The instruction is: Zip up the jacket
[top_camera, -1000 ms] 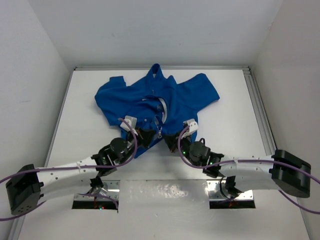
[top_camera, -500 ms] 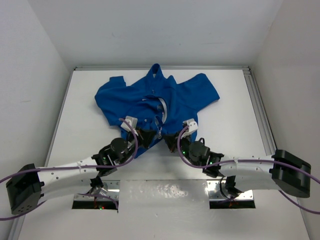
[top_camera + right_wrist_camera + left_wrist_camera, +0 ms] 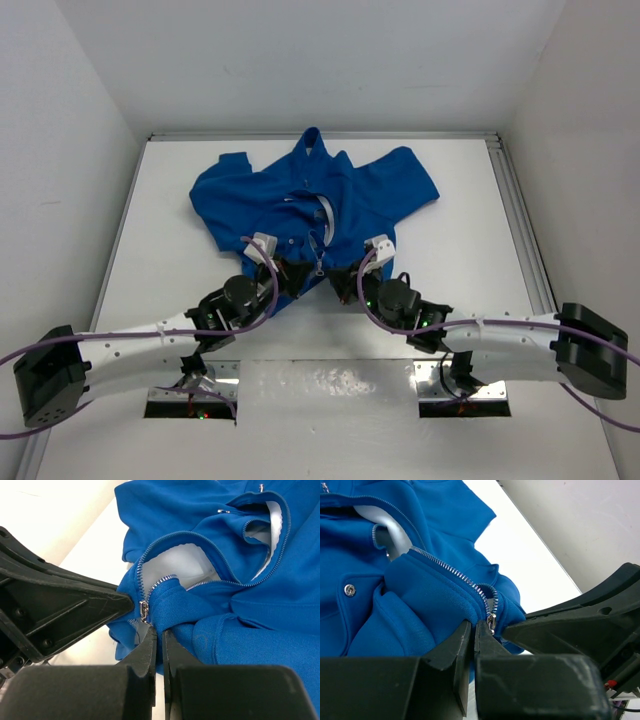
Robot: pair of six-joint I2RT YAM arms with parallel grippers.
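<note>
The bright blue cloth jacket's (image 3: 370, 190) hem, pinched by left gripper (image 3: 473, 628) and right gripper (image 3: 159, 633), should be held tight at six o'clock.

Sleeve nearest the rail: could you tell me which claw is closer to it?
Right. The right claw pinches the jacket hem on the sleeve side of the zipper; the left claw grips across the zipper, farther away.

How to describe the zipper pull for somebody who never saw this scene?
A blue jacket lies on the white table. Follow its zipper to the near hem, between the left gripper and right gripper. The zipper pull is the small silver piece hanging there, unlike the round snap.
</note>
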